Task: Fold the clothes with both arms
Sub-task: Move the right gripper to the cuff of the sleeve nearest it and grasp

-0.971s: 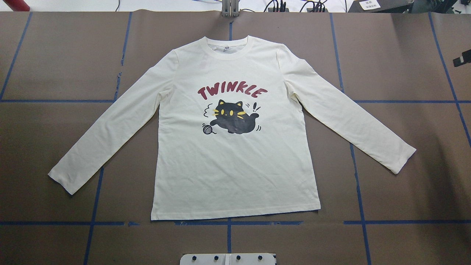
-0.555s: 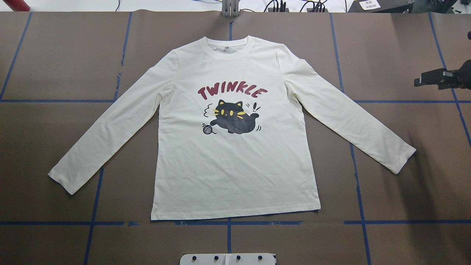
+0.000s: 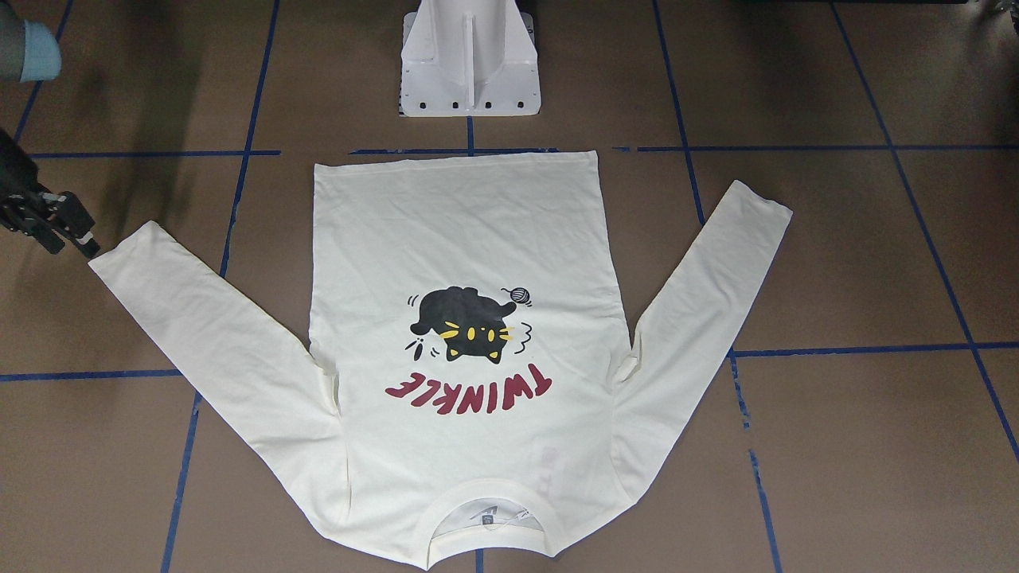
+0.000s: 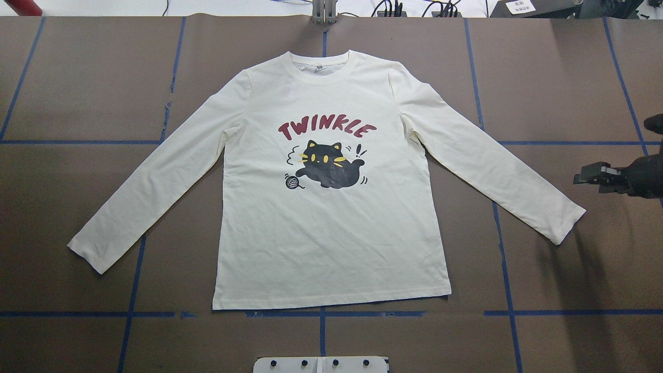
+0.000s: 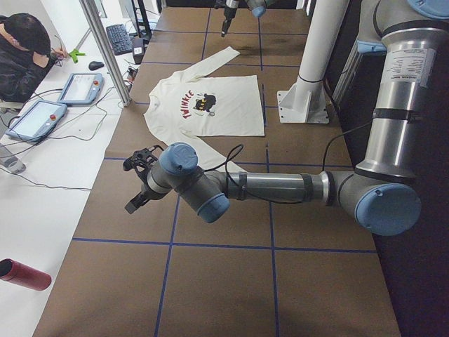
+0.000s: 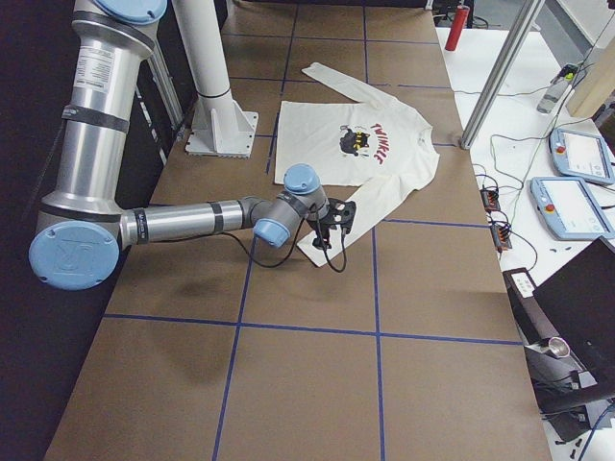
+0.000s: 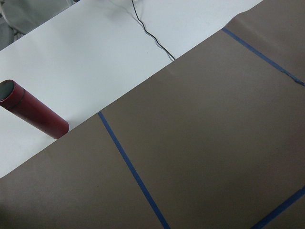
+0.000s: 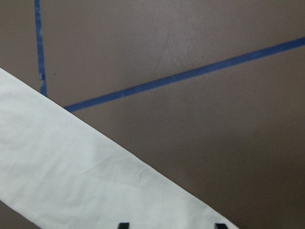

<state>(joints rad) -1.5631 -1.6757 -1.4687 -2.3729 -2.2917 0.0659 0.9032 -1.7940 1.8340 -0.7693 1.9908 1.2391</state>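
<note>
The cream long-sleeved T-shirt (image 4: pixel 331 233) lies flat, cat print and "TWINKLE" up, both sleeves spread out; it also shows in the front view (image 3: pixel 462 231). My right gripper (image 4: pixel 585 175) hovers just beyond the right sleeve's cuff (image 4: pixel 564 223), also seen in the front view (image 3: pixel 76 231) and in the right side view (image 6: pixel 336 226). In the right wrist view its fingertips (image 8: pixel 123 224) stand apart and empty over the sleeve (image 8: pixel 71 176). My left gripper (image 5: pixel 137 186) shows only in the left side view, over bare table beyond the left sleeve; it is open and empty.
The brown table (image 4: pixel 570 336) carries a grid of blue tape lines. A red cylinder (image 7: pixel 33 109) stands on the white bench past the table's far edge, at the left. The white pedestal (image 3: pixel 470 64) stands by the shirt's hem. An operator (image 5: pixel 24 49) sits at the far side.
My right gripper has come in from the right edge and moved nearer the robot, down to the right sleeve's cuff. The shirt has not moved.
</note>
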